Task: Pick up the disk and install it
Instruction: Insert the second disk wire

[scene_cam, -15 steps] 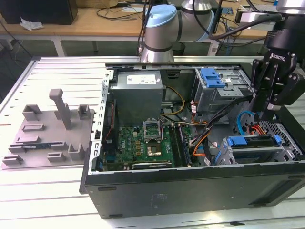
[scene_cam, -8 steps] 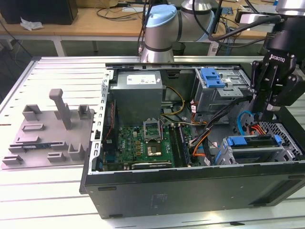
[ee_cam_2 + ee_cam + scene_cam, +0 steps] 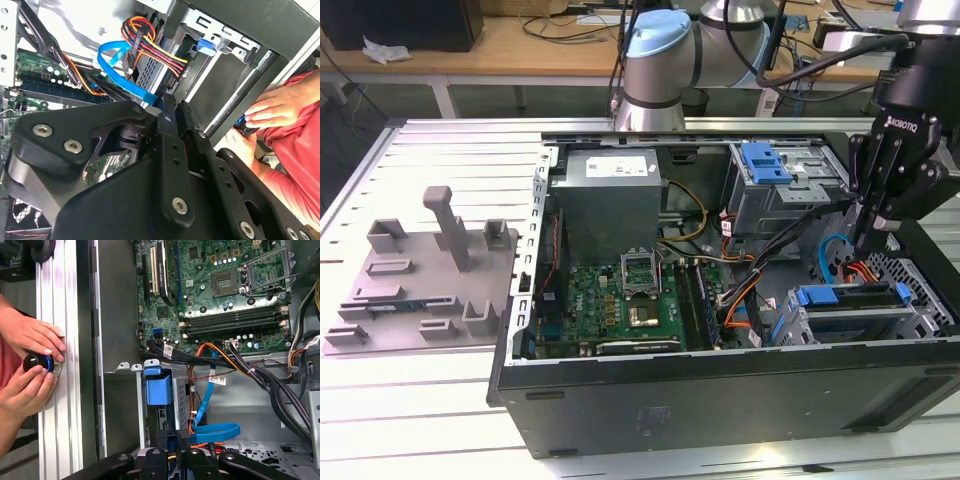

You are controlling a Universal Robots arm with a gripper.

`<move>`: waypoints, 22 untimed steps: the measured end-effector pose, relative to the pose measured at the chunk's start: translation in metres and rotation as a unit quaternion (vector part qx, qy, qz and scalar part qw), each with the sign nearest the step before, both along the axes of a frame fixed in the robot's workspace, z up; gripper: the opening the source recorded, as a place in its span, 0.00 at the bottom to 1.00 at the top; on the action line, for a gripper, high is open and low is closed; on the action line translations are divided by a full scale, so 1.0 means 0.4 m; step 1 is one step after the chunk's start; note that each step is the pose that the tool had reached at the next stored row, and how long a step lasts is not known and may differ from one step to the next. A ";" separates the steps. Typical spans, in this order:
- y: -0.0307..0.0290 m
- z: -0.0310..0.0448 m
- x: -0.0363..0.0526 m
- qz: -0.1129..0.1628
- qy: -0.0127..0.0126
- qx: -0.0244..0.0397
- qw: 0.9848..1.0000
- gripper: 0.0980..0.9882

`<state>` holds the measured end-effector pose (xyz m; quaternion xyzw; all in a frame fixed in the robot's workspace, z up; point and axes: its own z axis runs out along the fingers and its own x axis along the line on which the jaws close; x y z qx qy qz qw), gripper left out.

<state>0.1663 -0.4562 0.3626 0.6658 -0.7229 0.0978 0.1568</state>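
Note:
The disk (image 3: 850, 297) lies flat in the lower drive cage at the exterior view's right end of the open computer case, its blue front facing the motherboard. In the first wrist view the disk (image 3: 159, 386) shows as a blue-fronted slab in the cage slot. My gripper (image 3: 863, 243) hangs just above and behind that cage, fingers mostly closed. In both wrist views the black gripper (image 3: 172, 440) (image 3: 165, 107) points down among the cables beside the cage.
A blue bracket (image 3: 765, 163) sits on the grey upper cage. A blue flat cable (image 3: 215, 430) and orange-yellow wires (image 3: 150, 45) lie near my fingers. A grey fixture (image 3: 430, 270) stands left of the case. A person's hands (image 3: 30, 355) hold a black knob outside the case wall.

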 end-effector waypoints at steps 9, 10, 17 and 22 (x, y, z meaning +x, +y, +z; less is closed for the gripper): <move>0.000 -0.008 0.000 0.000 0.000 -0.001 1.000 0.07; 0.000 -0.009 0.000 0.000 0.000 -0.001 1.000 0.07; -0.002 -0.009 0.000 0.000 0.000 0.000 1.000 0.07; -0.028 -0.009 -0.002 0.000 -0.002 0.017 1.000 0.07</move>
